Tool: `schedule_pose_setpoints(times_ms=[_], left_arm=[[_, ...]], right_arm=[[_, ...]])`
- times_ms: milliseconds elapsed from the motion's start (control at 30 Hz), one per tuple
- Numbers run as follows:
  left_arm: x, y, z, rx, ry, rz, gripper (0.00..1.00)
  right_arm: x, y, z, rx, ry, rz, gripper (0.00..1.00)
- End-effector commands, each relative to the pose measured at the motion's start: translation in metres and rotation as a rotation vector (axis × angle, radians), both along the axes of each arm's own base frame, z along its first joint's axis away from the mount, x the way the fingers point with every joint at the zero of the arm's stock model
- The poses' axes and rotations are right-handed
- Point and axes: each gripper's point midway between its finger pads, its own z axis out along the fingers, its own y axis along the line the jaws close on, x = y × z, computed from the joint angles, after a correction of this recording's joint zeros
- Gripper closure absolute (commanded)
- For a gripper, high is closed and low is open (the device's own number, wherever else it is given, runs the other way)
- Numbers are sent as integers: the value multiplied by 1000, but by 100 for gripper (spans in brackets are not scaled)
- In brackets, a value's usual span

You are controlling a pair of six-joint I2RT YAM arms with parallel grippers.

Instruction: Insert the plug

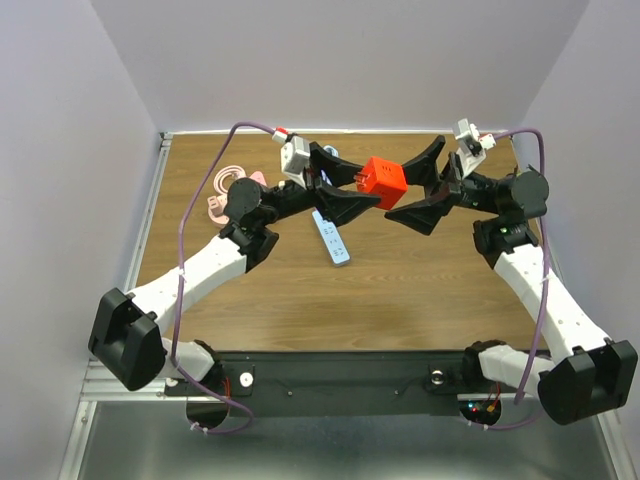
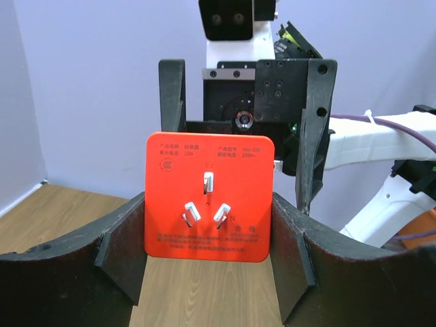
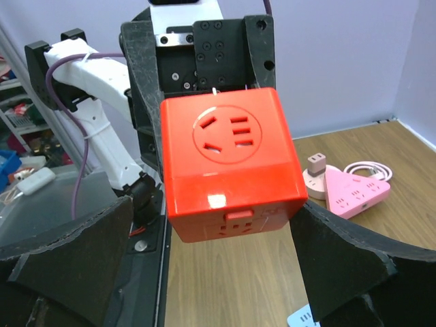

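The plug point(image 1: 382, 180) hangs in the air above the back half of the tabletop point(image 1: 430, 290), roughly midway between its left and right edges. The left gripper point(image 2: 208, 235) has its jaws clamped on two opposite sides of the plug, with the three prongs pointing back at the left wrist. The right gripper point(image 3: 212, 225) faces the socket side, its jaws wide apart and clear of the red faces. The light blue power strip point(image 1: 332, 238) lies flat on the wood below the left gripper, towards the back edge. A pink strip point(image 3: 354, 194) sits by the left edge.

This looks like a handover, and the risk lies in its timing. If the left jaws let go before the right ones bite, the plug would fall. An off-centre squeeze on such smooth faces could twist it. The prongs also point sideways, not down, so a poor regrip would bring them to the slots crooked, and the loose strip might slide when pressed
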Motion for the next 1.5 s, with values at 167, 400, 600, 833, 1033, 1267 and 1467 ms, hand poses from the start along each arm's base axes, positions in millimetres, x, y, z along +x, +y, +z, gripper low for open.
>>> schedule_pose_setpoints(times_ms=[167, 400, 600, 833, 1033, 1267, 1467], left_arm=[[-29, 14, 32, -96, -113, -57, 100], [-35, 9, 26, -91, -103, -86, 100], [-39, 3, 16, -59, -97, -129, 100], [-31, -3, -10, 26, -36, -106, 74], [-18, 12, -22, 84, -31, 24, 23], [3, 33, -37, 127, 16, 150, 10], [27, 49, -62, 174, 82, 251, 8]], right_arm=[[-17, 0, 34, 41, -148, 4, 0], [-13, 5, 36, 70, -159, -15, 21], [-9, 3, 40, 99, -157, -52, 58], [3, -2, 36, 140, -132, -139, 100], [38, -1, 4, 91, -46, -215, 99], [61, -3, -16, 49, -9, -266, 99], [81, -12, -16, -11, -27, -371, 100]])
